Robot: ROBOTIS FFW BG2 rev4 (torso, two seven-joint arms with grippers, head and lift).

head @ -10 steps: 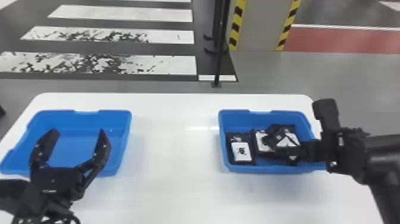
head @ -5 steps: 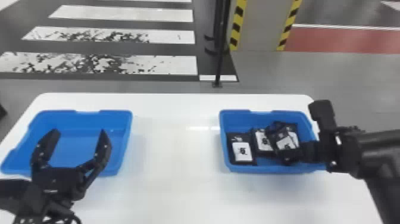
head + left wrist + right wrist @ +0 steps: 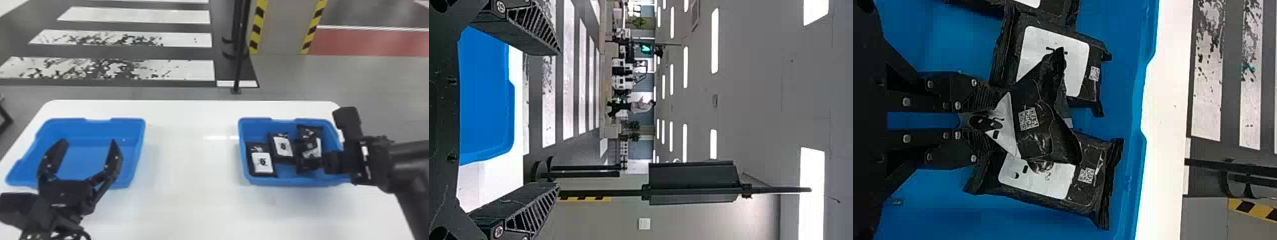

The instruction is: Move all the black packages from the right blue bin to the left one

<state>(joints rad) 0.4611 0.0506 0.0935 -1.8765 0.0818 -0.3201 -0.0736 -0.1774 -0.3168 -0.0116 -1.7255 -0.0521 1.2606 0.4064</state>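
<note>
Pinching a creased black package [image 3: 1045, 142] by its labelled side with the right gripper [image 3: 982, 121], among other black packages [image 3: 282, 149] in the right blue bin [image 3: 290, 182]. Posed beside that work, with the left gripper [image 3: 89, 142] spread wide at the left blue bin [image 3: 76, 121]. Probably light and soft, likely to fold under pressure and perhaps slip on glossy film. Best gripped across the padded middle, away from the thin crimped ends, gently but firmly enough to prevent swinging.

A white table [image 3: 191, 166] stands before a painted crosswalk [image 3: 185, 70] and a grey pillar [image 3: 281, 32] edged with yellow-and-black hazard stripes [image 3: 258, 24], under bright ceiling lights [image 3: 714, 40].
</note>
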